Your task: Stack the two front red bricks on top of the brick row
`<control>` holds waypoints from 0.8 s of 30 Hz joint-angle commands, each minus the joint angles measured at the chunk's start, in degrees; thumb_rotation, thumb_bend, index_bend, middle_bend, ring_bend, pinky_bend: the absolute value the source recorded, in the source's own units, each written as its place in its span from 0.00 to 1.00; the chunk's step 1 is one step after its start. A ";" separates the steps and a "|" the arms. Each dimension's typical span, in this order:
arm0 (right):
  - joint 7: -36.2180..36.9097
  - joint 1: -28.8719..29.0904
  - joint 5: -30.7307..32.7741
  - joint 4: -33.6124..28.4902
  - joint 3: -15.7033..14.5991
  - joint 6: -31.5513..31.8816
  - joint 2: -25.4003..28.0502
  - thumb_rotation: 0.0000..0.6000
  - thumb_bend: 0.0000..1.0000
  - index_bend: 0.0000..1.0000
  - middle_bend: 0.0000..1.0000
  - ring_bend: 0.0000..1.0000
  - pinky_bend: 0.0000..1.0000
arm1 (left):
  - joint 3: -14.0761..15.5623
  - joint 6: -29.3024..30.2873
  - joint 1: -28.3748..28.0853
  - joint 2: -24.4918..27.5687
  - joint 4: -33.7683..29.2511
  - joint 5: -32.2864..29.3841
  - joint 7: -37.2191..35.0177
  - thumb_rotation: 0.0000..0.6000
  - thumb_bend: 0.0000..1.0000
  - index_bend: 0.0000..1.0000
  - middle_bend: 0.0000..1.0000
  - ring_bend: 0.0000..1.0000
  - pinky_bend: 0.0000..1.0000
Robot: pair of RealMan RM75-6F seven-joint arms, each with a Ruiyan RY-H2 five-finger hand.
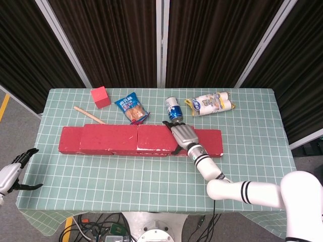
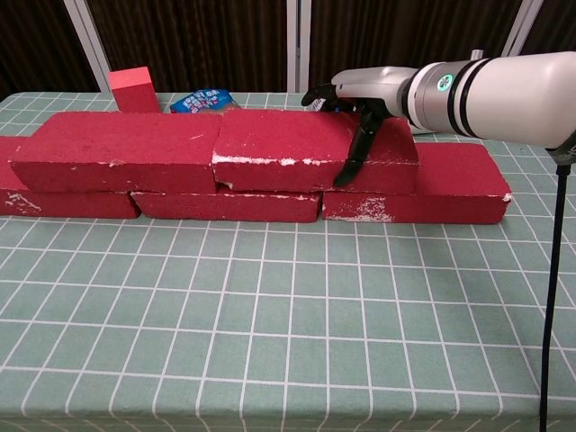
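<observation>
Three red bricks form the bottom row: left [image 2: 63, 203], middle [image 2: 225, 206], right [image 2: 445, 184]. Two more red bricks lie on top of it, the left one [image 2: 117, 148] [image 1: 108, 137] and the right one [image 2: 283, 146] [image 1: 156, 137], end to end. My right hand [image 2: 360, 97] [image 1: 184, 135] grips the right end of the upper right brick, fingers over its top and thumb down its front face. My left hand [image 1: 14, 170] hangs open beyond the table's left edge, holding nothing.
Behind the row on the green checked table [image 1: 151, 176] lie a small red cube [image 1: 100, 97], a wooden stick [image 1: 89, 115], a blue snack bag [image 1: 131, 108], a can [image 1: 173, 108] and a white-and-yellow package [image 1: 209, 103]. The can stands just behind my right hand.
</observation>
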 commanded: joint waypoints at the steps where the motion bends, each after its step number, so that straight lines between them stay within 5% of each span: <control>1: -0.04 0.07 0.09 0.17 -0.08 -0.06 -0.12 1.00 0.01 0.02 0.20 0.17 0.26 | 0.03 -0.03 0.01 -0.02 0.10 0.00 -0.13 1.00 0.00 0.01 0.00 0.00 0.00; 9: 0.24 0.25 -0.19 0.44 -0.17 -0.52 -0.48 1.00 0.00 0.00 0.11 0.04 0.20 | 0.18 -0.19 -0.01 -0.09 0.37 0.09 -0.45 1.00 0.00 0.01 0.00 0.00 0.00; 15: 0.45 0.07 -0.70 0.55 -0.12 0.18 -0.87 1.00 0.00 0.00 0.01 0.00 0.01 | 0.19 -0.27 0.01 -0.17 0.64 0.02 -0.78 1.00 0.00 0.01 0.00 0.00 0.00; 24: 0.68 -0.09 -0.95 0.50 -0.11 0.02 -0.95 1.00 0.00 0.00 0.00 0.00 0.00 | 0.26 -0.20 0.02 -0.31 1.02 0.16 -1.23 1.00 0.00 0.01 0.00 0.00 0.00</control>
